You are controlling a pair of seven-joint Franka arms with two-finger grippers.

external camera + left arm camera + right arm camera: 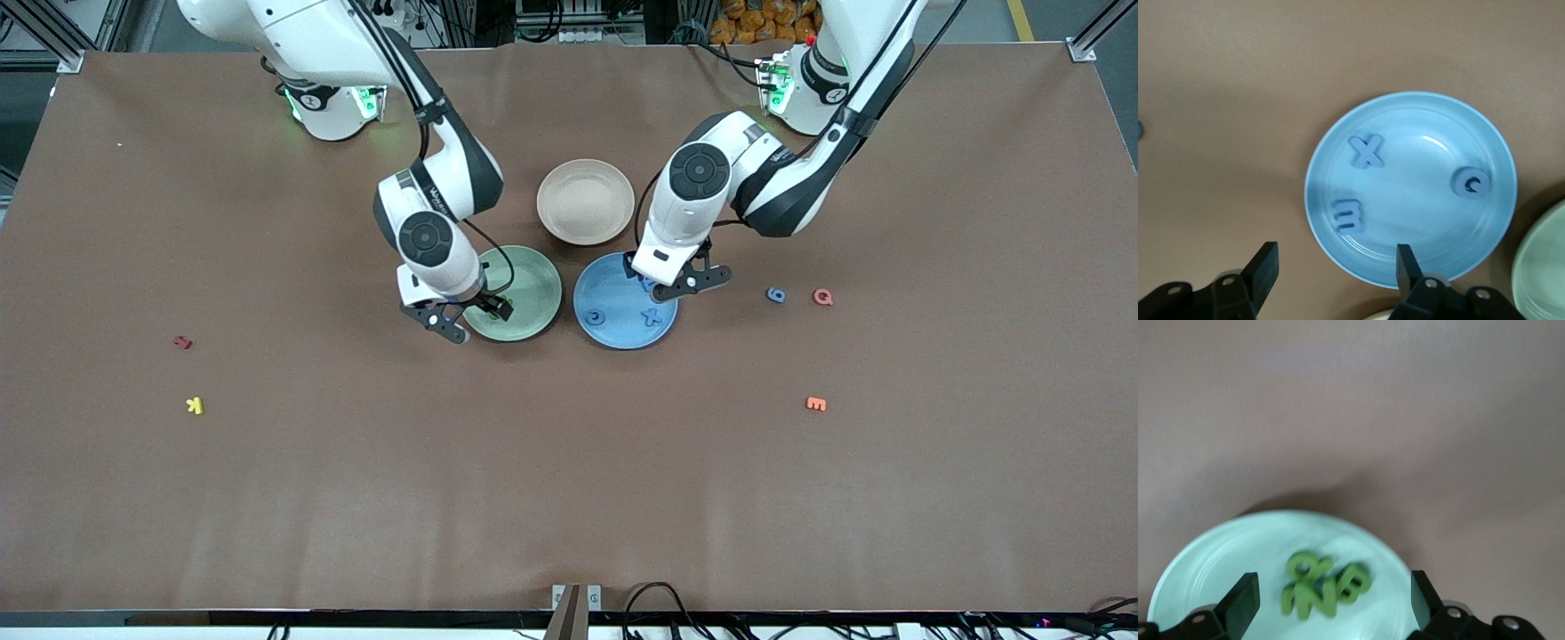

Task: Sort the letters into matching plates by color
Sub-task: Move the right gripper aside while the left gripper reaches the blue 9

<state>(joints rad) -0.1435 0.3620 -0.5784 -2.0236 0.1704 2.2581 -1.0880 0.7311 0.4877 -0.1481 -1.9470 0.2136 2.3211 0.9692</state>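
I'm working across the front view from the right arm's end of the brown table (267, 498) to the left arm's end. Near that first edge lie a small dark red foam letter (182, 342) and, nearer the camera, a small yellow foam letter K (195, 405). Neither is touched.

Next, the right gripper (456, 318) hangs over the camera-side rim of the round pale mint green matte plate (533, 293), jaws spread wide, nothing between them. In the right wrist view I see the green foam letters (1325, 587) bunched together in that plate, touching each other; I can't count them for sure, approx. four.

Toward the table's base-side edge, a round beige-pink plate (585, 201) sits w/ nothing in it, just beside both coloured plates.

The round medium blue matte plate (613, 320) lies beside the green one, rims near but apart. The left gripper (680, 280) hovers over its base-side rim, jaws open and not gripping anything. In it I make out three blue foam letters, spread apart: an X (1367, 151), a C (1471, 181) and an E-like piece (1349, 216).

A fourth blue foam letter (776, 294) lies on the table toward the left arm's end, just beside a red foam letter Q (823, 297). An orange foam letter E (816, 404) lies nearer the camera, well apart.
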